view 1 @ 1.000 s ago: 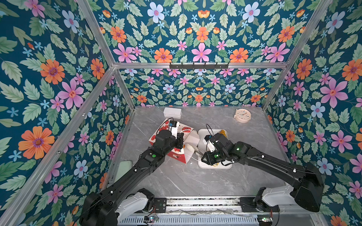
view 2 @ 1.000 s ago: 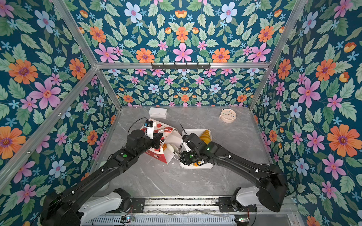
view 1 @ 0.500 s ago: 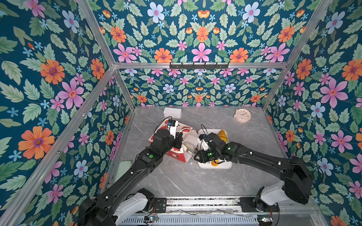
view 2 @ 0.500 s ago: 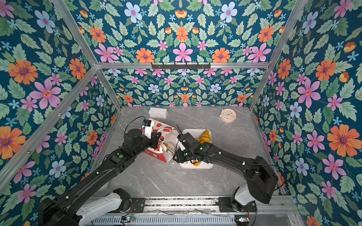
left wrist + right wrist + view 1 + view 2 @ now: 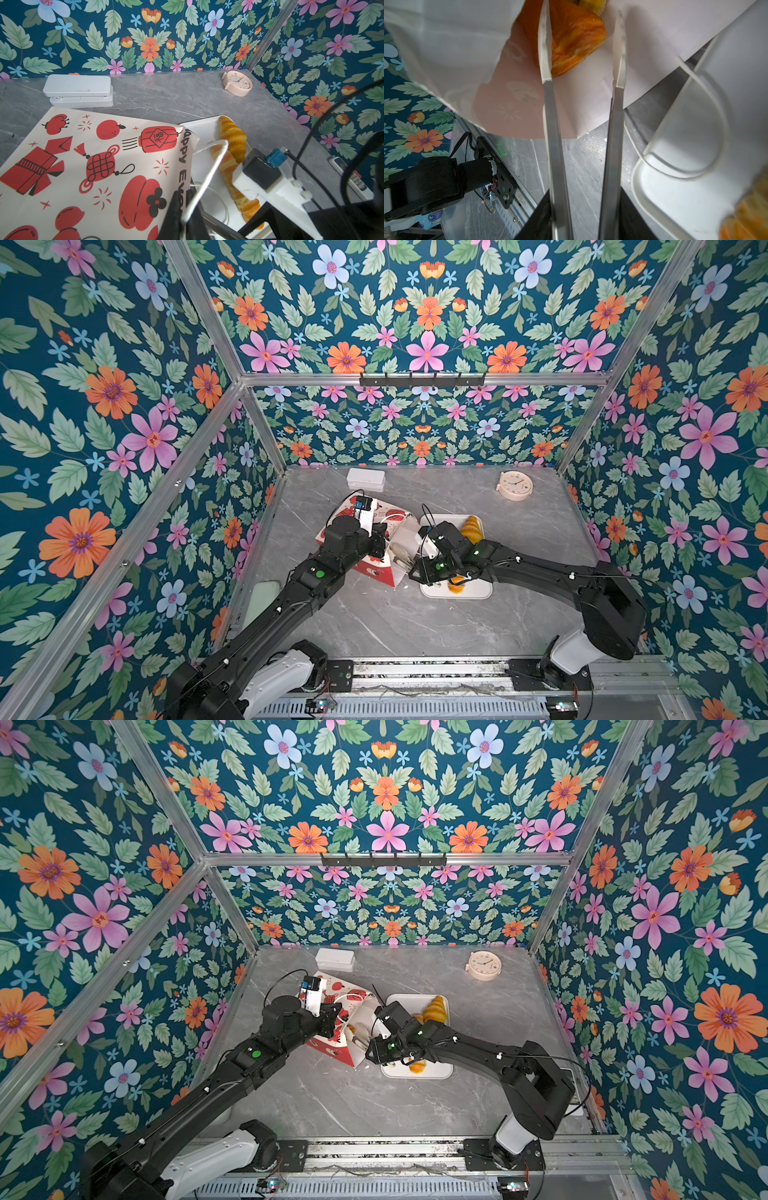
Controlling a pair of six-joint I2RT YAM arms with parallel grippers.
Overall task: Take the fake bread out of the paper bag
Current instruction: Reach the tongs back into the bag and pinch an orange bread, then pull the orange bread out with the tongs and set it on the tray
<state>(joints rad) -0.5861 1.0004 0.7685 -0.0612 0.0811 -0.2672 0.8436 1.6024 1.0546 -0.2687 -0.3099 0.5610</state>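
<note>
Grey marbled bench (image 5: 415, 622) inside flowered walls, with the paper bag (image 5: 371, 569) tipped so its mouth faces a white tray (image 5: 478, 594)
Left pincer (image 5: 185, 209) is clenched on the bag's white cord handle (image 5: 207, 176); right pincer (image 5: 581, 22) reaches into the bag's mouth with its long fingers (image 5: 617, 52) parted and gripping nothing, while one glossy orange-brown fake bread (image 5: 571, 39) lies inside the bag, against one finger and clear of the other. Just outside the bag's mouth two golden croissants (image 5: 232, 135) lie on the tray, another small pastry (image 5: 456, 588) sits there partly hidden under the right arm, and a cream clock (image 5: 514, 486) lies well beyond the bag
</note>
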